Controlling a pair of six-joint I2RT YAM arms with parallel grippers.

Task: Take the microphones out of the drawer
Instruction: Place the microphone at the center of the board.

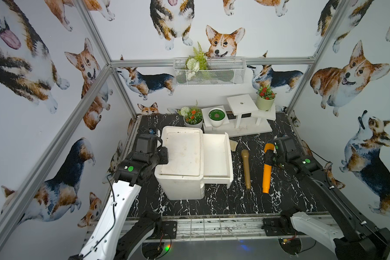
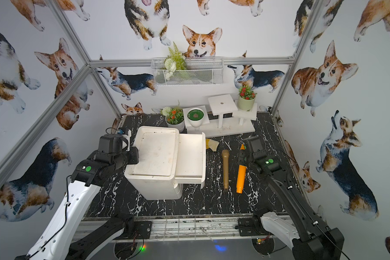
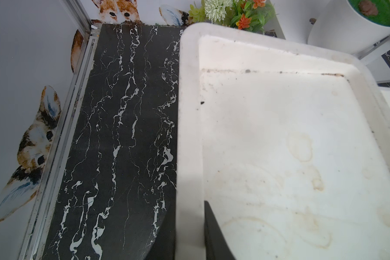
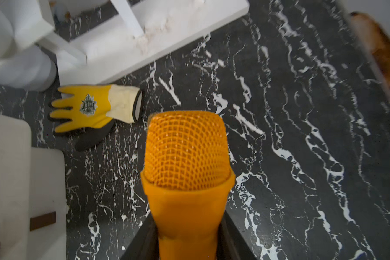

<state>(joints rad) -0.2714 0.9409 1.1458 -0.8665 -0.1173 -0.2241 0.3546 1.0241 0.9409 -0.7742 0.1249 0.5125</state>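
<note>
The right claw (image 4: 187, 234) is closed around the orange microphone (image 4: 186, 157); the left claw (image 3: 187, 236) pinches the rim of the white drawer unit (image 3: 189, 112)

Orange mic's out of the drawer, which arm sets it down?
Right. The right tool is shut on the orange microphone, over the table beside the gold microphone, clear of the open drawer. The left tool clamps the cabinet rim on the far side, likely bracing it.

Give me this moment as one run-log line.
left gripper clamped on drawer unit rim | right gripper holds orange microphone | drawer open, empty | gold microphone on table
</note>
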